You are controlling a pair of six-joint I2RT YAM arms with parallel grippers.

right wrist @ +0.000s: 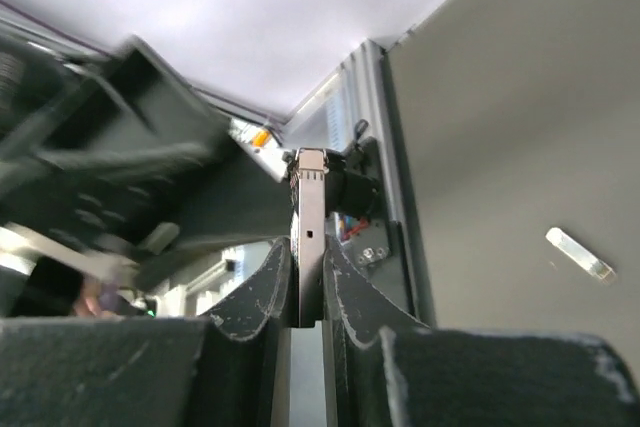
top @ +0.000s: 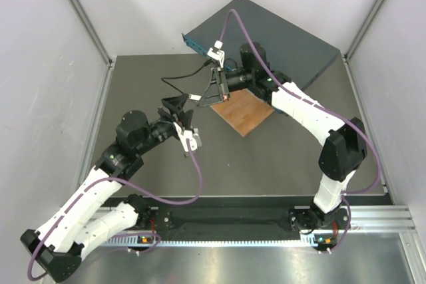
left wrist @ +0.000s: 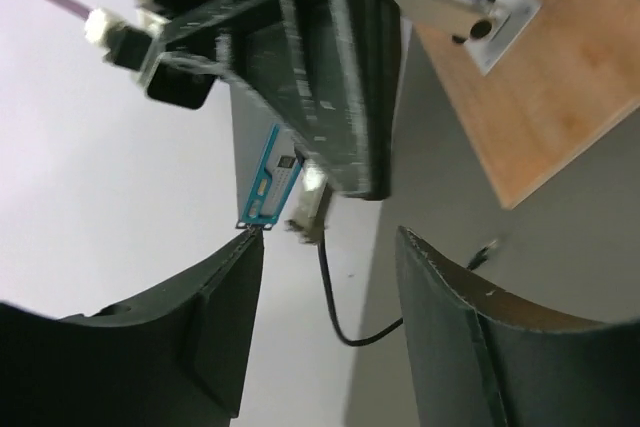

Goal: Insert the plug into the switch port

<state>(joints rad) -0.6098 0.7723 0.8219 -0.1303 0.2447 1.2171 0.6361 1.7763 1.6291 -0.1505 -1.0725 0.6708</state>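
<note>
Left arm [top: 86, 201] and right arm [top: 303, 108]: white link shells, black round joint housings. One purple cable [top: 198, 171] loops along each, rising from the black base bar [top: 219, 216]. Orange-red marks beside each arm's foot on the base bar. Left gripper [top: 178, 102], right gripper [top: 202, 97]: black; finger [right wrist: 255, 307] edges scuffed pale, surface matt and grainy.

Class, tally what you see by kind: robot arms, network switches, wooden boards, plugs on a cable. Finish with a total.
Robot arms: 2 (left arm, right arm)
Network switch: 1
Wooden board: 1
Plug on a black cable: 1
Total: 5
</note>
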